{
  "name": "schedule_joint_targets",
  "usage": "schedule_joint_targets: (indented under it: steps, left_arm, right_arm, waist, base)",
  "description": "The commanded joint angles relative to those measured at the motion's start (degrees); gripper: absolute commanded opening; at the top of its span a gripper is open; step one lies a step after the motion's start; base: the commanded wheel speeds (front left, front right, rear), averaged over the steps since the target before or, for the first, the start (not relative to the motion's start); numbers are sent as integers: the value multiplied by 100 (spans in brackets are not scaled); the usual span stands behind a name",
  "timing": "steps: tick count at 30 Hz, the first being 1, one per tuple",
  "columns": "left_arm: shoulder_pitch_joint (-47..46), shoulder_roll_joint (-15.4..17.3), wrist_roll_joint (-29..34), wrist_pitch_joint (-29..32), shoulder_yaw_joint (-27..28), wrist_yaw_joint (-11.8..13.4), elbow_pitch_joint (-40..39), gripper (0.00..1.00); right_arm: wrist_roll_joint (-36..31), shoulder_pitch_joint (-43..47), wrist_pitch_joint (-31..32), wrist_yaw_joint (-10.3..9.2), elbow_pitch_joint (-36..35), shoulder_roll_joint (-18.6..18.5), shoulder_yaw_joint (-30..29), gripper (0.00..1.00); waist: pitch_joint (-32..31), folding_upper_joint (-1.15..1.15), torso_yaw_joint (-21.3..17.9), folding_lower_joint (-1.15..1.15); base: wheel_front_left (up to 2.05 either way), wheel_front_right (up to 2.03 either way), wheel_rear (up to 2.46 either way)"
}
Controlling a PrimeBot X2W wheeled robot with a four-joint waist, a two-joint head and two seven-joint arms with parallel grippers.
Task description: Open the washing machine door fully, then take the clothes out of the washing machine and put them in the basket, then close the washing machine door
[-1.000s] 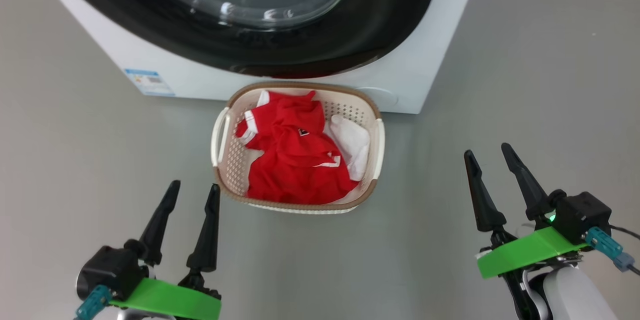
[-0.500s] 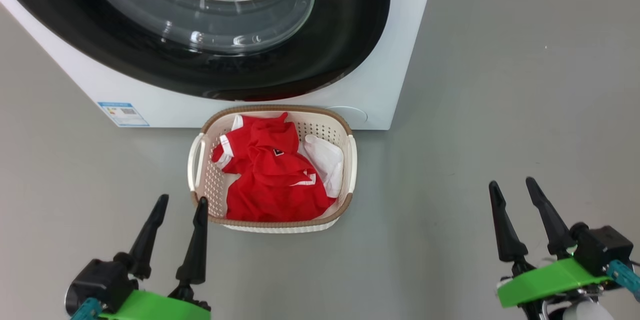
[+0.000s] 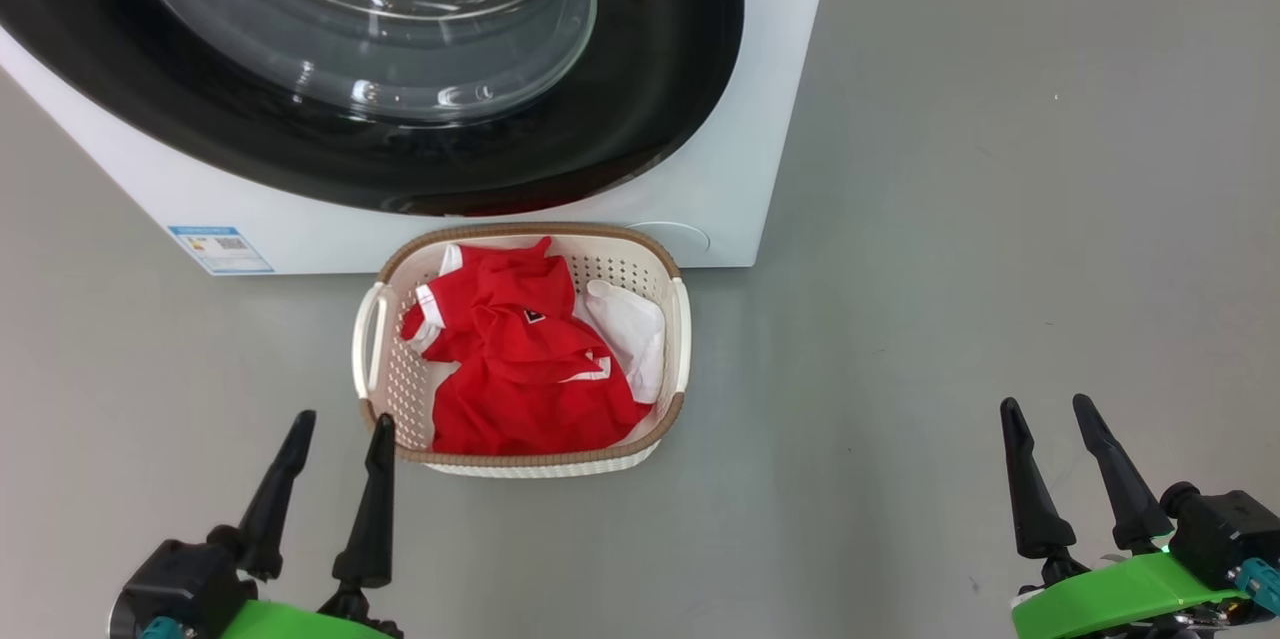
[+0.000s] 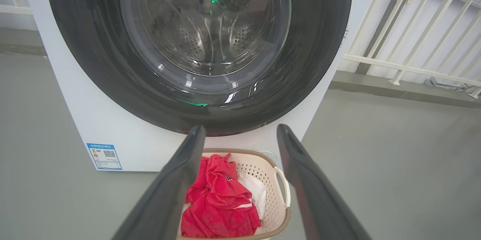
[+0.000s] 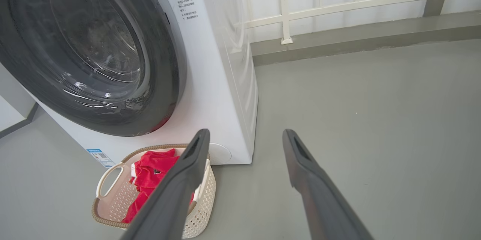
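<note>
Glossy black door (image 3: 640,119) with clear glass; perforated plastic basket (image 3: 395,389); soft red cloth (image 3: 520,379); matt floor (image 3: 1000,219).

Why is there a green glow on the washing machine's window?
Left wrist view: the washing machine door mirrors something green, likely the robot's green parts. Head view: white glare streaks instead. Right wrist view: its black rim reflects the red clothes.

The basket (image 3: 681,339) stands on the floor (image 3: 950,269) just beside the washing machine (image 3: 775,119), below its shut door (image 3: 660,119), leaving no way through between them. Clothes (image 3: 520,379) fill the basket, which is open from above. To the right, the floor lies bare as far as the railing (image 5: 284,14) along its far edge.
</note>
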Motion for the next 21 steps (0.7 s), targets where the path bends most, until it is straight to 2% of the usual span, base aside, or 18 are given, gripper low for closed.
schedule_joint_targets:
  steps: [1,20,21]
  left_arm:
    - [-6,104,37,-54,217,-31,-153,100]
    - [-9,172,-256,-54,94,-31,-141,100]
    - [-1,62,-247,0,-91,0,-5,0]
  right_arm:
    - [22,-10,4,-6,-140,-48,90,100]
    - [90,-56,4,-6,-159,-48,87,100]
    - [59,-2,0,0,-19,11,-51,0]
  waist:
    - [-5,0,-19,0]
    - [21,0,1,0]
    - [22,0,1,0]
  base:
    - [0,0,0]
    - [0,0,0]
    - [0,0,0]
